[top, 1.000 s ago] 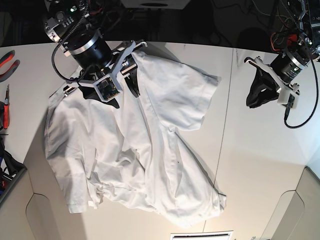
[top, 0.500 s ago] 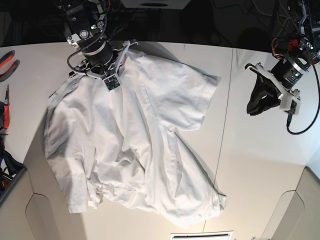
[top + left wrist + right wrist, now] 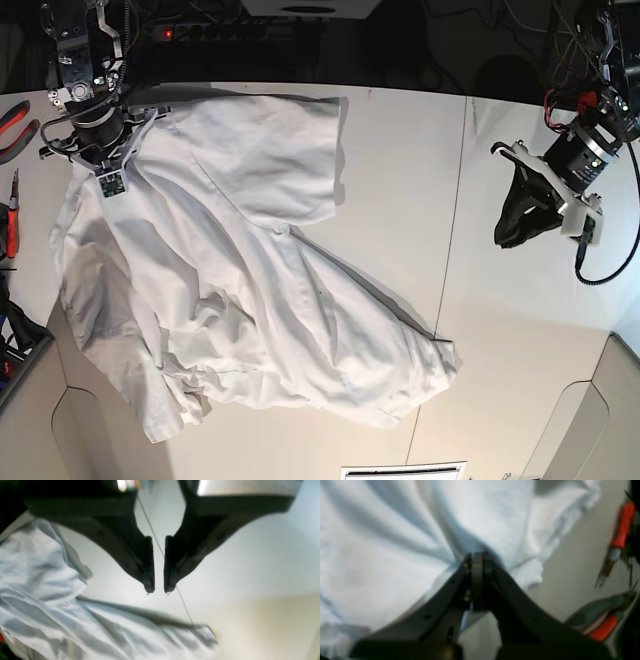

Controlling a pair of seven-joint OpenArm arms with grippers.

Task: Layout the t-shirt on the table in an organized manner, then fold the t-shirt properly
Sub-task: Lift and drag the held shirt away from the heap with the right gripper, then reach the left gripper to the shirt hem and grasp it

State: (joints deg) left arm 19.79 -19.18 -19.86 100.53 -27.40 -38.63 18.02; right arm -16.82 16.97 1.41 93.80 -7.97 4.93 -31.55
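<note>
**Right arm gripping the shirt at the table's far-left corner**

The table [image 3: 500,330] is taking up nearly the whole base view, cream-white, with a thin dark seam [image 3: 447,270] running front to back.

The t-shirt [image 3: 240,300] is lying rumpled across the table on the side of the seam away from the left arm, spreading from the far edge down toward the near edge. One corner of it is reaching the seam near the front; a sleeve [image 3: 290,150] is lying flat toward the far edge.

The right gripper [image 3: 476,566] is working at the shirt's far corner, well away from the seam. Its jaws are clenched together and pinching a fold of white cloth, which is puckering around the tips.

The left gripper [image 3: 158,588] is hanging above bare table directly over the seam, apart from the shirt. Its jaws are standing slightly parted, with nothing between them.

Red-handled pliers [image 3: 602,627] and a red-handled tool [image 3: 618,540] are lying at the table's edge just beyond the shirt, farthest from the seam.
</note>
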